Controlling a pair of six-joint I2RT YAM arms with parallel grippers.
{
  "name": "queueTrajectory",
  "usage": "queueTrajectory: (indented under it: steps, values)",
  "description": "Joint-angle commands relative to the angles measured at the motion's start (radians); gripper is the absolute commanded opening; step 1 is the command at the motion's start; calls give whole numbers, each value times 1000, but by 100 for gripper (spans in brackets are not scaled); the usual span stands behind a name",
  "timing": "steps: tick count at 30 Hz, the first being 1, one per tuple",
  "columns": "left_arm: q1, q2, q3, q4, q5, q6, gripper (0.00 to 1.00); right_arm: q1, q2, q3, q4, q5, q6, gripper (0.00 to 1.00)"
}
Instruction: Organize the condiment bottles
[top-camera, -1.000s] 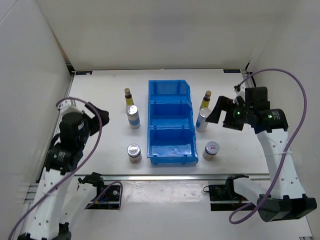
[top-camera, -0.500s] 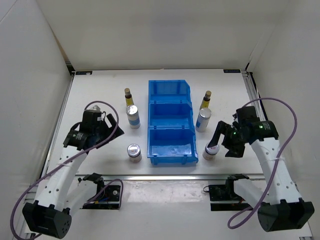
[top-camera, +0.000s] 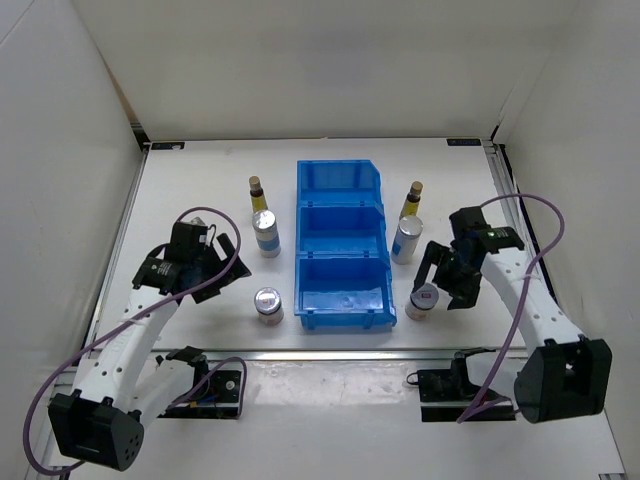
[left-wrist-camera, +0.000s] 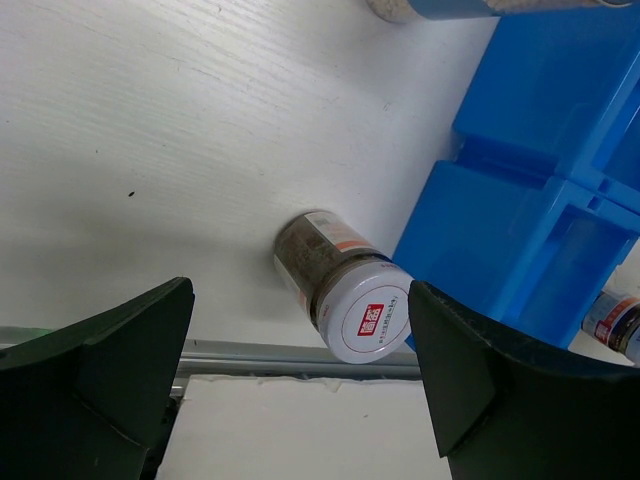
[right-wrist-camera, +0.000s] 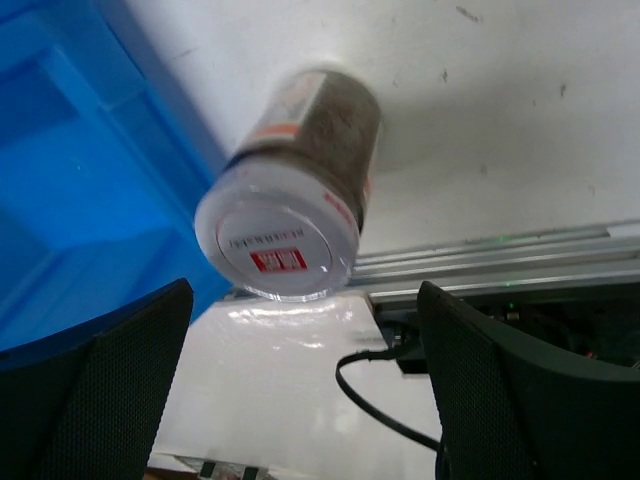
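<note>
Six condiment bottles stand beside the blue bin (top-camera: 340, 212). On its left are a yellow bottle (top-camera: 258, 195), a shaker (top-camera: 266, 233) and a squat jar (top-camera: 268, 305). On its right are a yellow bottle (top-camera: 412, 200), a shaker (top-camera: 404, 240) and a squat jar (top-camera: 423, 299). My left gripper (top-camera: 222, 268) is open, left of the left jar and apart from it. That jar (left-wrist-camera: 345, 300) shows ahead between the wide-open fingers (left-wrist-camera: 100, 370). My right gripper (top-camera: 447, 277) is open just right of the right jar. That jar (right-wrist-camera: 295, 215) shows ahead between the open fingers (right-wrist-camera: 520, 380).
The bin has three compartments in a row from far to near. The metal rail of the table's near edge (top-camera: 340, 352) runs just in front of both jars. White walls close in the left, back and right sides. A cable (right-wrist-camera: 400, 400) hangs below the rail.
Both arms have come down and toward the near jars. The right gripper moved from beside the right shaker to the right jar. The left gripper swung in toward the left jar.
</note>
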Motion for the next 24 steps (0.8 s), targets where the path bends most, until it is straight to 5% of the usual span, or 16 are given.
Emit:
queueTrajectory:
  steps: [1,10,18,24]
  values:
    - [-1,-6,-11,4,11,-13,99,37,52,-4,79,55,25,95]
    - [-1,-6,-11,4,-8,-13,99,63,121,-64,148,75,44,73]
    - [-1,3,-20,4,-8,-13,99,72,80,0,98,75,15,22]
    - [-1,-6,-20,4,-26,-22,99,118,28,185,-2,75,-16,0]
